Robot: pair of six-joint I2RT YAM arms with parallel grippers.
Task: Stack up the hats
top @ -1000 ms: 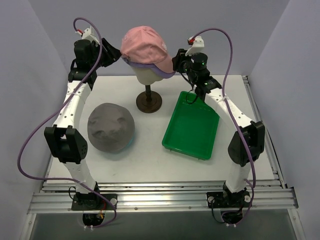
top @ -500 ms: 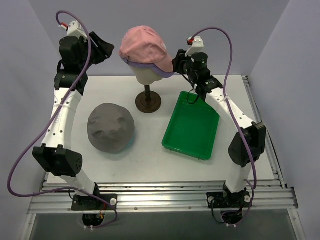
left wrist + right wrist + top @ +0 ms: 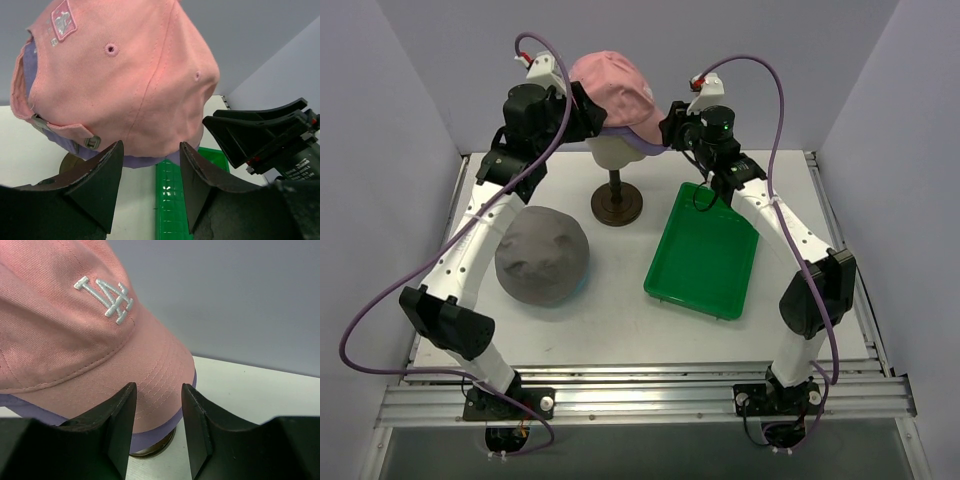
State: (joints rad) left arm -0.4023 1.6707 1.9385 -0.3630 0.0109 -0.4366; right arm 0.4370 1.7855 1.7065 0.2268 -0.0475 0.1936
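Observation:
A pink baseball cap (image 3: 610, 85) sits on top of a lilac cap (image 3: 642, 147), both on the cream mannequin head. The grey floppy hat (image 3: 542, 253) lies on the table at the left. My left gripper (image 3: 588, 115) is at the back of the pink cap (image 3: 125, 75). It stands open (image 3: 151, 150), its fingertips just above the cap's lower edge and the lilac cap (image 3: 145, 161). My right gripper (image 3: 669, 126) is at the brims on the other side. It is open (image 3: 158, 390), and the pink brim (image 3: 155, 375) and the lilac edge (image 3: 150, 437) show in its gap without being pinched.
The mannequin head (image 3: 612, 152) stands on a brown post with a round base (image 3: 618, 207) at the back centre. A green tray (image 3: 703, 255) lies to the right of it, below my right arm. The enclosure walls are close behind the caps.
My left arm swung away to the left and has come back to the rear of the pink cap. The right arm has hardly moved.

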